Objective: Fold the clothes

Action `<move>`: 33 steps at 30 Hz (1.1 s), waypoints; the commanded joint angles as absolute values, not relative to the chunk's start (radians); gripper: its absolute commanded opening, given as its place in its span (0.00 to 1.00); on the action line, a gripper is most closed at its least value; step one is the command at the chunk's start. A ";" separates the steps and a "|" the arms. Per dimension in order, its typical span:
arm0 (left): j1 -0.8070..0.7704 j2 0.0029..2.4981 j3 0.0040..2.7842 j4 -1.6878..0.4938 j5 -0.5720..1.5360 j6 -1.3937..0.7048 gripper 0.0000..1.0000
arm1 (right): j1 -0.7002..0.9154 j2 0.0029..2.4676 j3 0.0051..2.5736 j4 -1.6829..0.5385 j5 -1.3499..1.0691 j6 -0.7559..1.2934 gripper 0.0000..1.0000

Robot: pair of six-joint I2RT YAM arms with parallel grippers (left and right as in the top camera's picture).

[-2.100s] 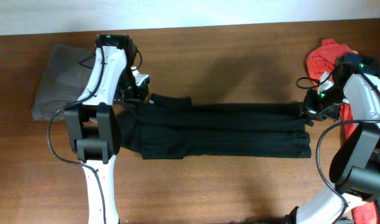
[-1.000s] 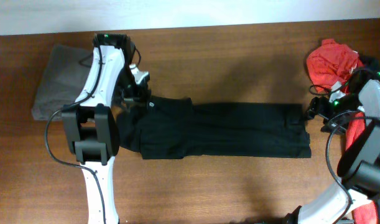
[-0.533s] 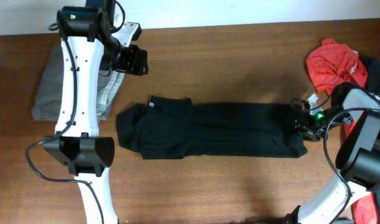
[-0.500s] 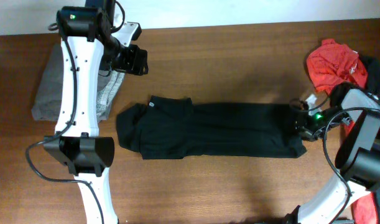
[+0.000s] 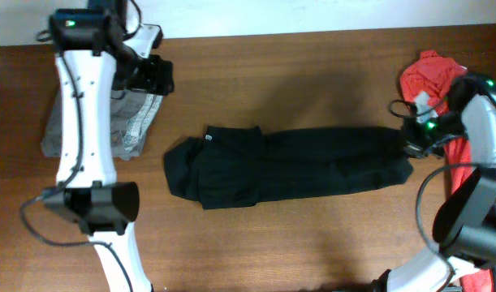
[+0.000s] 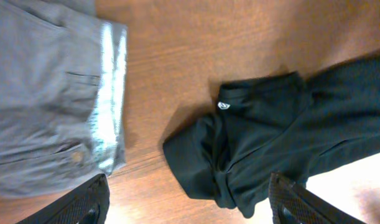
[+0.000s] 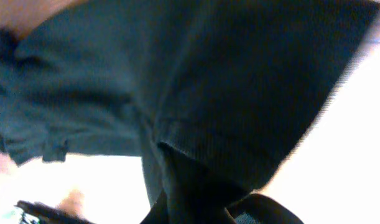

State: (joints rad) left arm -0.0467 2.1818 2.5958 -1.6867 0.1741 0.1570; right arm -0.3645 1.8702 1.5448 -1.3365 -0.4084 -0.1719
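The right claw (image 5: 411, 144) is gripping the right end of the black T-shirt (image 5: 288, 166), its jaws closed on a bunch of the fabric (the wrist view is filling almost wholly with dark cloth drawn into the pinch). The left claw (image 6: 186, 193) is hanging spread wide with nothing between its fingers (image 6: 90, 199), touching nothing, above the gap between the grey folded garment (image 6: 40, 93) and the shirt's collar end. The shirt is lying as a long narrow band across the middle of the tabletop (image 5: 296, 81), its white neck label (image 6: 224, 105) facing up at the left end. The red shirt (image 5: 426, 77) is sitting just beyond the right claw.

Since half a second ago the whole band has shifted to the right, and its right end is now angling toward the far edge. The left arm has swung further left, over the grey garment.
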 commanded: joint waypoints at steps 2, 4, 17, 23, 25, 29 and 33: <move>-0.025 2.039 2.604 -1.688 0.168 0.159 0.82 | -0.130 1.843 1.544 -1.337 -0.430 -0.131 0.04; -0.025 2.019 2.604 -1.688 0.168 0.151 0.82 | 0.012 1.845 1.524 -1.282 -0.430 -0.084 0.04; -0.025 2.014 2.604 -1.688 0.194 0.144 0.82 | 0.475 1.966 1.503 -0.984 -0.332 0.220 0.11; -0.025 2.014 2.604 -1.688 0.193 0.144 0.83 | 0.430 1.915 1.512 -0.937 -0.531 0.141 0.59; -0.025 2.014 2.604 -1.688 0.193 0.144 0.83 | 0.390 1.878 1.517 -0.926 -0.620 0.109 0.33; -0.025 2.014 2.604 -1.688 0.188 0.144 0.83 | 0.326 1.876 1.513 -1.004 -0.478 0.152 0.14; -0.023 2.014 2.588 -1.688 0.167 0.130 0.82 | 0.317 1.901 1.448 -0.999 -0.451 0.191 0.04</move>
